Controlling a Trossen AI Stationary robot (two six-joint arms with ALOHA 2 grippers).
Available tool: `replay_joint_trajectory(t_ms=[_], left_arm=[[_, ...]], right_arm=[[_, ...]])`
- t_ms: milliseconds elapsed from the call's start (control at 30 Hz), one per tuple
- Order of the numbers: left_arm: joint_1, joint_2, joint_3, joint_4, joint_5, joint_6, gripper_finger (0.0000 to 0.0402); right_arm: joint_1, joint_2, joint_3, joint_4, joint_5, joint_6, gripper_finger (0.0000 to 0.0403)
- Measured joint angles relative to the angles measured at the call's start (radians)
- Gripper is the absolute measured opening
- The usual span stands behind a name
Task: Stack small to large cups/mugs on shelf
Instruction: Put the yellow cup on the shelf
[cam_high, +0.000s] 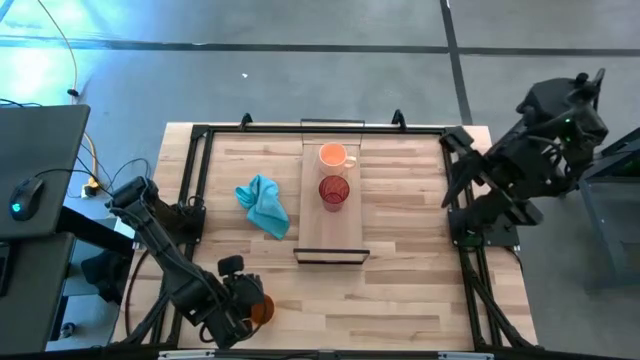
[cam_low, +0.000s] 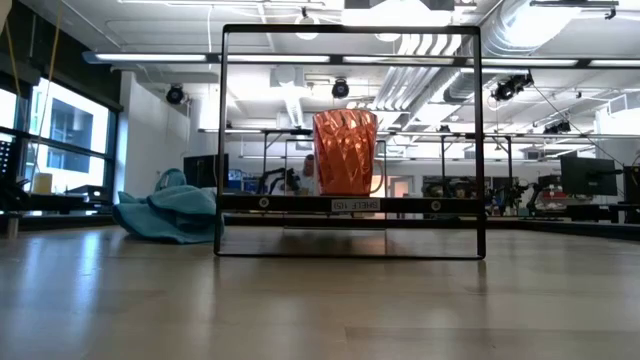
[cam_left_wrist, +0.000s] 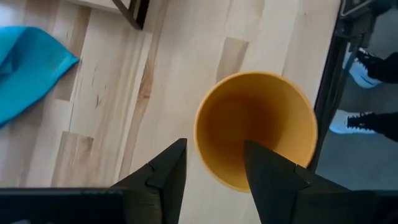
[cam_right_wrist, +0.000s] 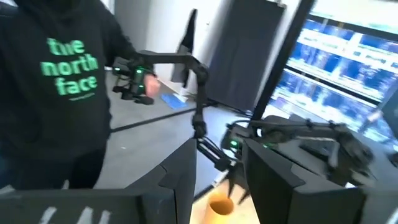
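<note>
The amber-brown cup (cam_high: 264, 310) stands near the table's near edge, left of the middle. My left gripper (cam_high: 245, 303) is open at it. In the left wrist view, one finger (cam_left_wrist: 267, 174) is in front of the cup's mouth (cam_left_wrist: 255, 124) and the other (cam_left_wrist: 165, 177) is outside its wall. The pale orange mug (cam_high: 334, 156) and the dark red patterned cup (cam_high: 333, 191) rest upright on the light-wood shelf (cam_high: 332, 235), with the mug toward the far end. My right gripper (cam_right_wrist: 217, 168) is open and raised over the table's right rail. My left gripper straddles the amber cup's rim wall (cam_left_wrist: 208, 158) from above, slanting, one finger at the mouth and one outside. I cannot tell whether either finger touches the cup.
A teal cloth (cam_high: 263, 205) lies left of the shelf. A black frame (cam_low: 350, 140) stands at the shelf's near end, with black rails along the table's sides. A person in a dark hoodie (cam_right_wrist: 56, 81) stands beyond the table. Bare tabletop shows right of the shelf (cam_high: 410, 230).
</note>
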Motion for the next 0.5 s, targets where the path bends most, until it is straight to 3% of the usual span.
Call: replay_joint_trajectory(t_ms=[333, 500], left_arm=[[0.000, 0.000, -0.071, 0.053, -0.003, -0.113, 0.0147], [0.000, 0.000, -0.120, 0.107, -0.002, -0.170, 0.0147]], right_arm=[[0.000, -0.035, 0.000, -0.073, 0.165, 0.025, 0.0124], [0.000, -0.052, 0.000, -0.077, 0.176, 0.022, 0.0124]])
